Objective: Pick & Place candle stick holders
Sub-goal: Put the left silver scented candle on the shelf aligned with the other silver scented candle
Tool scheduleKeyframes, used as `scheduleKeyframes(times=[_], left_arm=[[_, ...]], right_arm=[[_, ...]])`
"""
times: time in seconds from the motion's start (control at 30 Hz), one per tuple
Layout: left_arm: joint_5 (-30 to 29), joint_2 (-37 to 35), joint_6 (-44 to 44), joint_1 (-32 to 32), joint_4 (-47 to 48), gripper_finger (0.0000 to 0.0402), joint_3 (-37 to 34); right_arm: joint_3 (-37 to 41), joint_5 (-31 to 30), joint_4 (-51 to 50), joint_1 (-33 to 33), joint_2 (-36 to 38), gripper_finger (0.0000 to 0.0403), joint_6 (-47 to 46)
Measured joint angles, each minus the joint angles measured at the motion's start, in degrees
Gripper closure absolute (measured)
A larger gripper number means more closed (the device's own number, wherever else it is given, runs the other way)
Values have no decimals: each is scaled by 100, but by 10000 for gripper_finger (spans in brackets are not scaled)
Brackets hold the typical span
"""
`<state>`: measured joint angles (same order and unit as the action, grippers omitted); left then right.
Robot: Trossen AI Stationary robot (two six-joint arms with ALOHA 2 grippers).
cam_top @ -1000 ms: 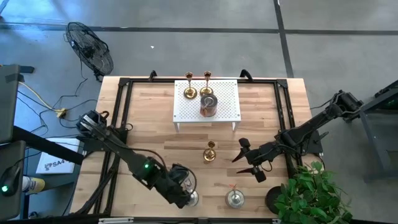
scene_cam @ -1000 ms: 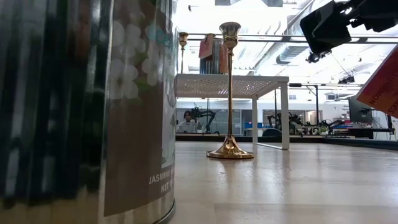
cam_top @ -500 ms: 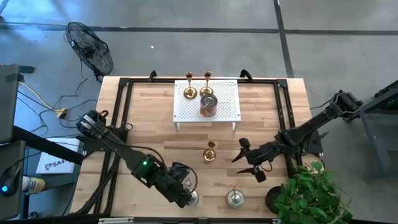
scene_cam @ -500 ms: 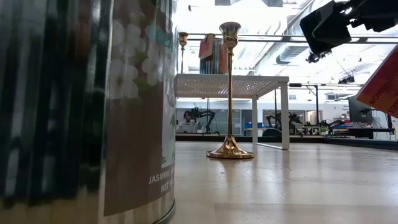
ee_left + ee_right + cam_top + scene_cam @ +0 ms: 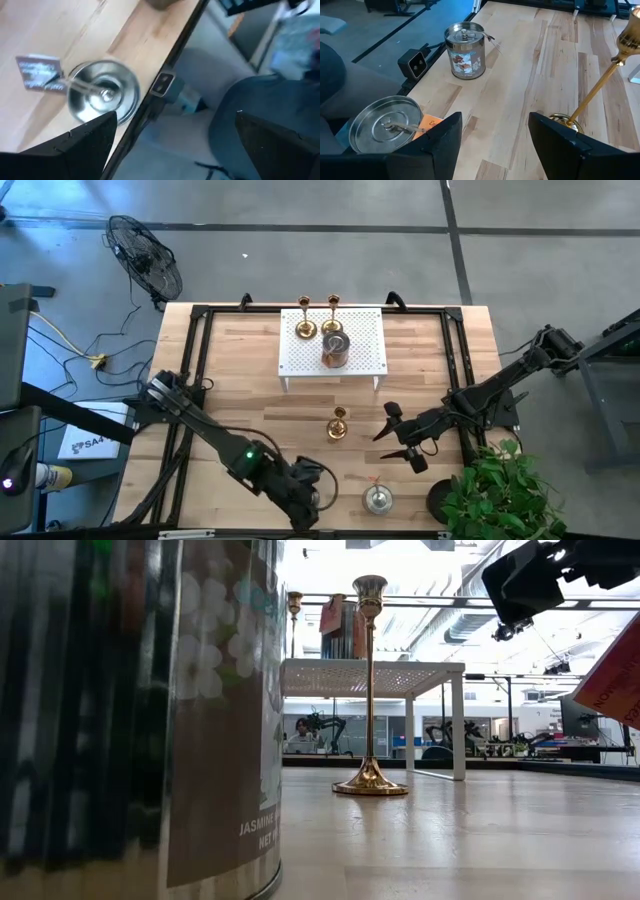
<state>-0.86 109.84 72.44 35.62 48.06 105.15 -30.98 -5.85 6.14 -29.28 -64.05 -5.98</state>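
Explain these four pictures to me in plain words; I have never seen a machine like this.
These are two dark robot arms at a wooden table. One camera looks straight down, one sits at table height, and one rides on each wrist. The left hand hangs open at the near edge, beside a squat silvery round lidded tin. The right hand waits empty above the table, near a tall brass candlestick. Two more brass candlesticks and a lidded tin stand on a white perforated rack. Another lidded tin stands on the table. Nothing is held.
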Motion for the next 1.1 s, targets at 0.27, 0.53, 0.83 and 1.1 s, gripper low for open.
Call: scheduleKeyframes(times=[0.27,0.53,0.83,1.1], left_arm=[[52,649,249,0,2129,5,1098],[46,841,108,-42,1928,5,1160],[351,1276,126,-120,1941,5,1151],[815,1628,86,-240,1919,5,1149]], right_arm=[[0,0,127,0,0,179,0],[0,0,186,0,0,179,0],[0,0,187,0,0,179,0],[0,0,187,0,0,179,0]])
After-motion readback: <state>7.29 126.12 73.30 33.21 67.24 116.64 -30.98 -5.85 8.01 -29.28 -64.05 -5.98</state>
